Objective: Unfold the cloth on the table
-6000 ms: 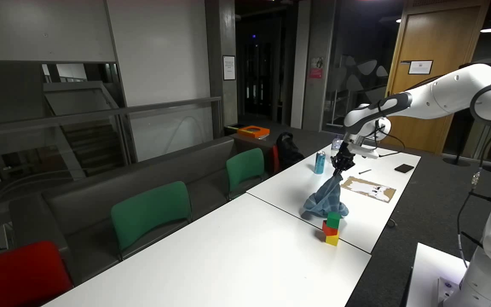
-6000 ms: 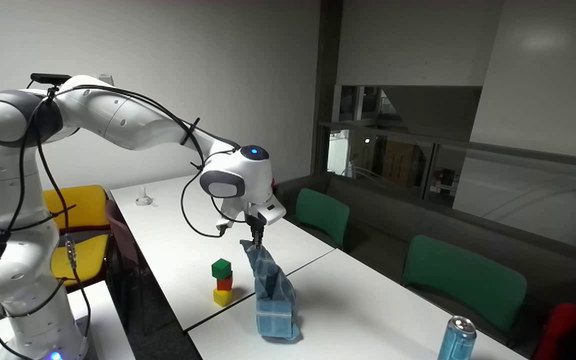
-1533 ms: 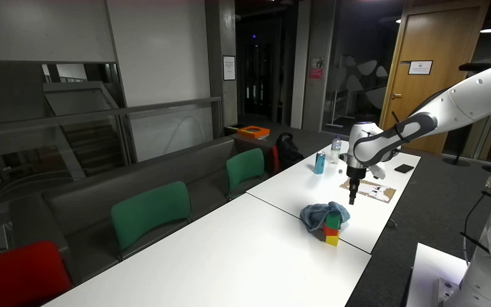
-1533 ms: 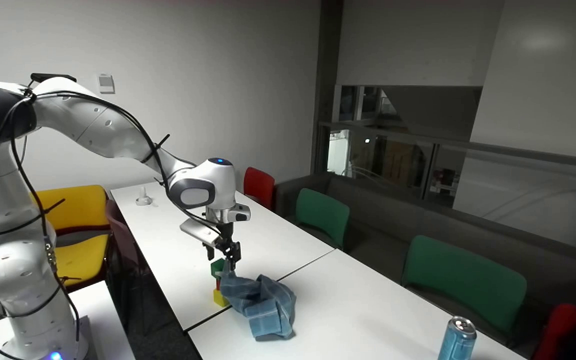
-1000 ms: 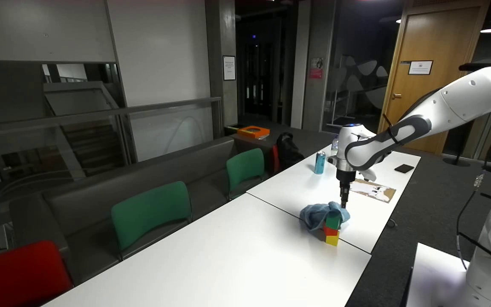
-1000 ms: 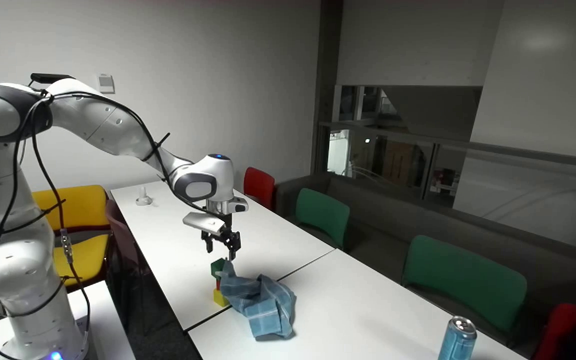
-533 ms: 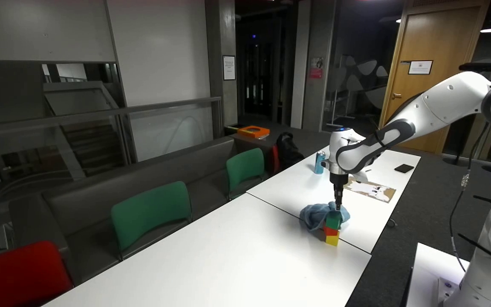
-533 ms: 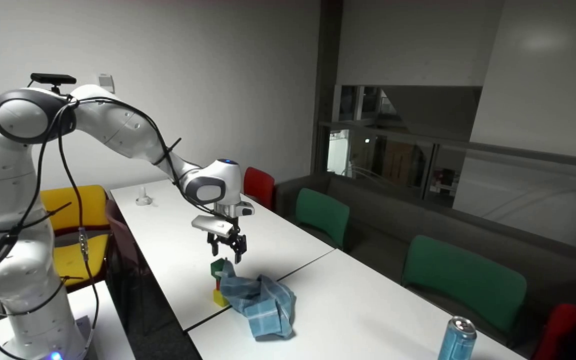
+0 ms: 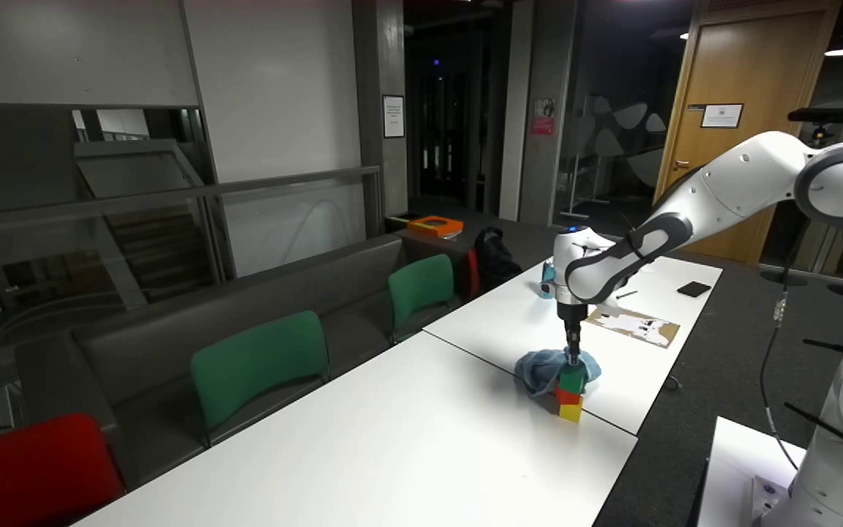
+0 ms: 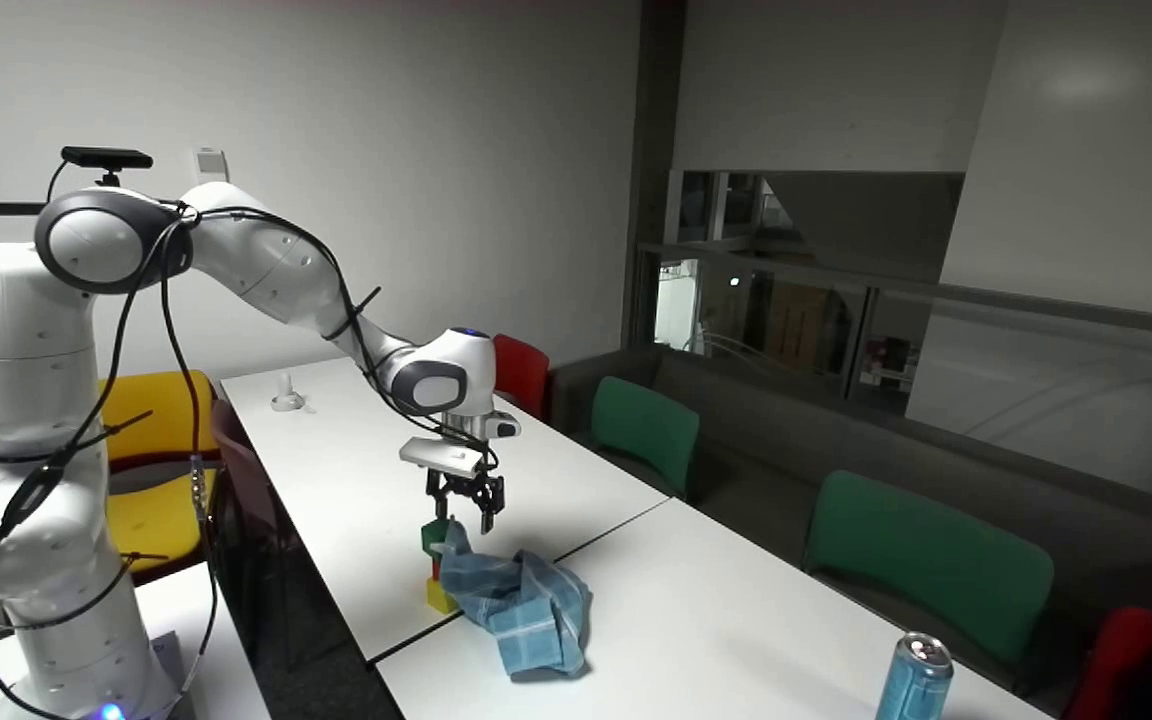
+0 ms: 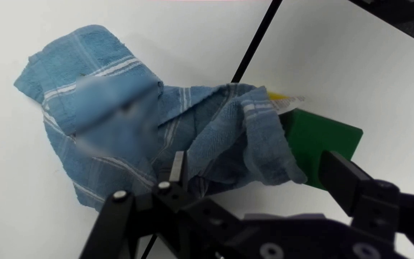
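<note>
The blue checked cloth [image 10: 534, 612] lies crumpled on the white table [image 10: 736, 610], across the seam between two tabletops. One end of it rises and leans on a stack of blocks, draping over the green block [image 11: 323, 144] in the wrist view. My gripper [image 11: 253, 163] is open and points down above that raised end. The cloth's edge shows between the spread fingers [image 11: 340, 172], not gripped. In both exterior views the gripper [image 10: 462, 506] hovers just over the cloth [image 9: 538, 369] and the stack. Part of the cloth's middle is blurred in the wrist view.
Under the green block sit a red block [image 9: 566, 397] and a yellow block [image 9: 570, 412], close beside the cloth. A blue can [image 10: 916, 680], a phone [image 9: 694, 289], a pen [image 9: 626, 294] and a torn cardboard sheet [image 9: 637, 326] are also on the table.
Six seconds ago the gripper held the cloth up; since then it has let go and the cloth has slumped against the blocks. Lately the open gripper has shifted across above the raised end.
</note>
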